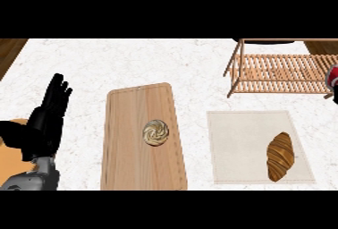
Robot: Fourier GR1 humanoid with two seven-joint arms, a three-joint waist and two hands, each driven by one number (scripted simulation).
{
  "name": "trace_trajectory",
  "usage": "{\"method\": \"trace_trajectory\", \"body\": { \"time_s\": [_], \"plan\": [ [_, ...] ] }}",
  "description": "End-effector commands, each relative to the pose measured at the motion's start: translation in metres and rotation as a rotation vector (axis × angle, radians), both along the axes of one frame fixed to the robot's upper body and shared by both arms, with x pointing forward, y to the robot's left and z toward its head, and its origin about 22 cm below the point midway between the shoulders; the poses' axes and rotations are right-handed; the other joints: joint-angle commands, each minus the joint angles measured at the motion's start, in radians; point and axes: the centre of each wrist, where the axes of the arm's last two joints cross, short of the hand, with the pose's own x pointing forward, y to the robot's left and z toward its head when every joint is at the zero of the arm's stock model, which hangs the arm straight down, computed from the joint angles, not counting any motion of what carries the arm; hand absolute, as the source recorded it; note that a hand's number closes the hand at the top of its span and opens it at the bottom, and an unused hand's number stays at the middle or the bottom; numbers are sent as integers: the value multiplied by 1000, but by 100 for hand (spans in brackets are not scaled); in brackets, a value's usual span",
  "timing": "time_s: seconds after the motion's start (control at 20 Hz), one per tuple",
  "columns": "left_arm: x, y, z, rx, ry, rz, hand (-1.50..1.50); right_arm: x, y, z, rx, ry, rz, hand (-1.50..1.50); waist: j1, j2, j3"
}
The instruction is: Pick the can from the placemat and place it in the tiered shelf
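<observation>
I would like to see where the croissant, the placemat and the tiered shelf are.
croissant [280,156]: head view, middle of its crust.
placemat [238,134]: head view, bare cloth left of the croissant.
tiered shelf [284,71]: head view, its wooden slats.

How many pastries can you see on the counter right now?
2. A swirl roll sits on the board, and a croissant lies on the placemat. More could lie beyond the view's edges.
</observation>
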Motion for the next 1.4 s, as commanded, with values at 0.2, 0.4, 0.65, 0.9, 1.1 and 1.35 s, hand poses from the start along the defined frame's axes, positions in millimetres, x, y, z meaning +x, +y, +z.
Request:
{"method": "trace_trajectory", "body": {
  "time_s": [0.2,0.4,0.65,0.9,1.1,1.35],
  "plan": [
    [-8,8,5,1,-8,-18,0,54,-20,-48,8,-43,-30,150,8,2,1],
    [-22,12,-15,4,16,-12,0,70,-41,-50,43,-95,-43,150,9,2,0],
    [6,3,-5,-20,-4,-16,0,110,-31,-69,41,-118,-38,150,8,4,0],
    [-4,8,-29,-5,-1,-4,0,118,-46,-80,-25,-52,-15,150,5,3,0],
    [4,-14,2,0,10,-17,0,127,-53,-88,189,-152,-82,150,4,2,1],
    [-5,9,12,13,-5,-7,0,157,-39,-86,196,-56,-23,-150,13,3,1]
  ]
}}
